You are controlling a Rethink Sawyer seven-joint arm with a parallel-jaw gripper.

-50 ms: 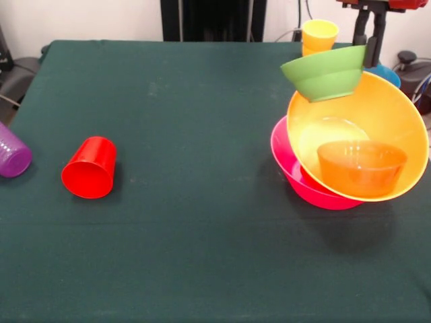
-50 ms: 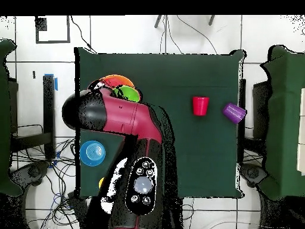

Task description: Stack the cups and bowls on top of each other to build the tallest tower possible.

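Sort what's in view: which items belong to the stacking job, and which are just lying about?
Job items:
pink bowl
yellow-orange bowl
small orange bowl
green bowl, at the gripper
blue bowl
yellow cup
red cup, on its side
purple cup, on its side

Lying about:
cables beyond the table edge

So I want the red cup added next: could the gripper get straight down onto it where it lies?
Probably yes. The red cup lies on its side on open cloth, apart from the purple cup, with nothing over it. The gripper is busy holding the green bowl over the tower.
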